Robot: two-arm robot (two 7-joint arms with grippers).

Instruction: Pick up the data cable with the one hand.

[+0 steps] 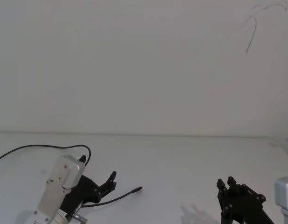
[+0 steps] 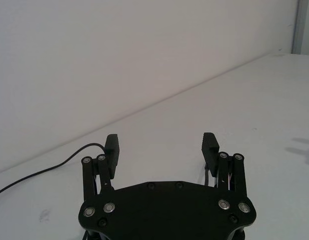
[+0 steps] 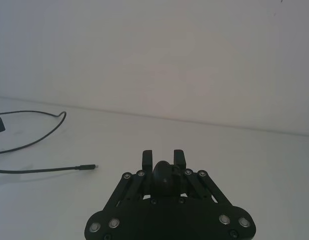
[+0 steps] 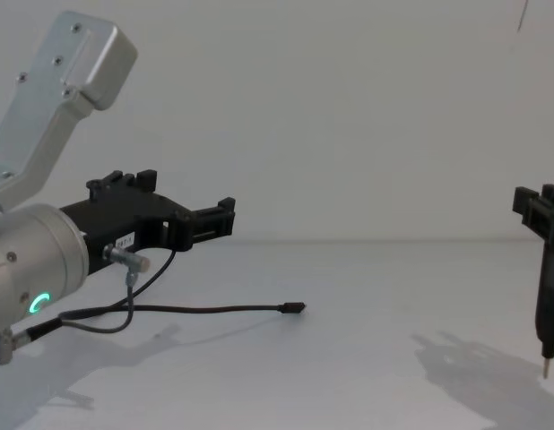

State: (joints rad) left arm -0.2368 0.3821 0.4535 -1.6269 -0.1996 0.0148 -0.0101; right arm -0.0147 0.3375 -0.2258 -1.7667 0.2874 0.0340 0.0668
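By my reading the data cable is not picked up yet, so the whole grasp is left to do. Over the near left of the white worktop (image 1: 181, 158) my left gripper (image 2: 161, 145) hangs with its jaws spread wide, nothing between them and touching nothing. The right gripper (image 1: 225, 183) sits parked at the near right. The data cable (image 4: 214, 308) lies flat on the worktop, running under the left gripper, its plug (image 4: 295, 308) pointing right toward the middle.
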